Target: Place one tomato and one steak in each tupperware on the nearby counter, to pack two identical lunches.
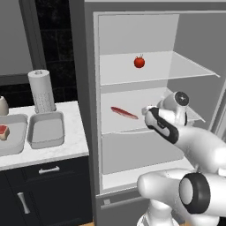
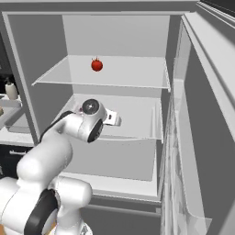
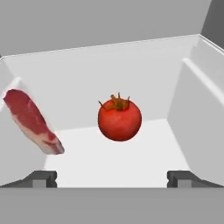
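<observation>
Dark cabinets with silver handles carry the white marble-like counter [image 1: 66,148] at the left of the left base view, beside an open refrigerator [image 1: 88,88]. On the counter two grey tupperwares stand side by side. The nearer-to-fridge tupperware [image 1: 46,129] is bare inside. The left tupperware [image 1: 17,143], at 9 o'clock from it, holds a red piece of steak [image 1: 4,132]. A paper towel roll [image 1: 42,90] stands upright at 12 o'clock from the bare tupperware, just behind it.

Inside the refrigerator one tomato [image 1: 139,62] sits on the upper shelf [image 1: 185,66]. A second raw steak [image 1: 124,113] lies on the middle shelf, at 7 o'clock from this tomato.

The white arm reaches into the middle shelf. In the hand view the gripper [image 3: 111,179] has its jaws spread wide and grasps nothing. A tomato with a stem [image 3: 119,117] is straight ahead between the fingertips [image 3: 41,178], not touching them, and the steak is at 9 o'clock from it. I cannot tell if this is the upper-shelf tomato.
</observation>
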You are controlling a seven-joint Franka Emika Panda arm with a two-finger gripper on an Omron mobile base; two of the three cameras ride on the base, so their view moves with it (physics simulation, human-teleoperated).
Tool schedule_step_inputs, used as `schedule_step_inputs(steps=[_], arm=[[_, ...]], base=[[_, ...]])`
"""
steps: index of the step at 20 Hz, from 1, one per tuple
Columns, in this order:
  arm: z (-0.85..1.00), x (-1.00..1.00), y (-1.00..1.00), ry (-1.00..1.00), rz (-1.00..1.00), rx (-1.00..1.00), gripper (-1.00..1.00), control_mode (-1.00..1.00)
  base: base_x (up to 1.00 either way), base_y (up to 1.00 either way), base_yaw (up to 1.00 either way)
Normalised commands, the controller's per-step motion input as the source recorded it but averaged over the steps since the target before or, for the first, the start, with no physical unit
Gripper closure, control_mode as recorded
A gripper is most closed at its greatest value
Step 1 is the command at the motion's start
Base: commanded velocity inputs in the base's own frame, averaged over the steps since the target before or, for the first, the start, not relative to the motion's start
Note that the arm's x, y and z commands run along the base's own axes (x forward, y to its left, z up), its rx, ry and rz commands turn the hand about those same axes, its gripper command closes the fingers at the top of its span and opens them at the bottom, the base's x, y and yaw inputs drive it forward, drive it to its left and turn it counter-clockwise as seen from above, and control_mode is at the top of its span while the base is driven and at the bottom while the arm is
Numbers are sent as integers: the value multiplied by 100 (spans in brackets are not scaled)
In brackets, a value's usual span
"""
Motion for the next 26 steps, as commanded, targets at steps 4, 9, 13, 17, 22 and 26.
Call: schedule_step_inputs(steps=[4, 9, 13, 17, 22, 26], arm=[[-22, 43, -12, 0, 0, 0, -100, -100], [-27, 40, -7, 0, 0, 0, -100, -100], [-25, 38, 0, 0, 0, 0, -100, -100], [-25, 34, 0, 0, 0, 0, -100, -100], [-30, 30, 0, 0, 0, 0, -100, -100], [-28, 31, 0, 0, 0, 0, -100, -100]], base=[[0, 0, 0], [0, 0, 0], [0, 0, 0], [0, 0, 0], [0, 0, 0], [0, 0, 0]])
